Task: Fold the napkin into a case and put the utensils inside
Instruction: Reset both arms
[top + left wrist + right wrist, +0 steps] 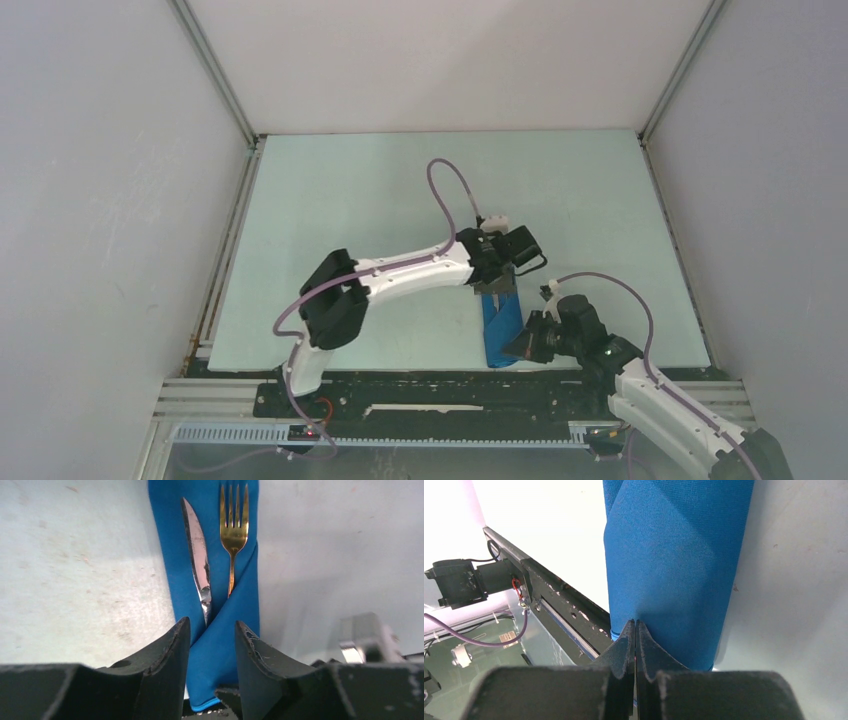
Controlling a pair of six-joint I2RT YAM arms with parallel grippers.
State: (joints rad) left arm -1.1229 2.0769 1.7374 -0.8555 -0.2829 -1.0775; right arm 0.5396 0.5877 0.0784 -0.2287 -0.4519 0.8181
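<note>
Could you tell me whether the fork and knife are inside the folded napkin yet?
Inside. The fork and knife lie side by side, handles tucked under crossed flaps of the blue napkin.

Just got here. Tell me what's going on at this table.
A cutlery pocket looks nearly done. The blue napkin lies folded into a narrow case on the table, with the knife and fork side by side, their handles tucked under its crossed flaps. The left gripper hangs open over one end of the case, holding nothing. The right gripper is shut with its tips at the other end; whether it pinches cloth cannot be told.
</note>
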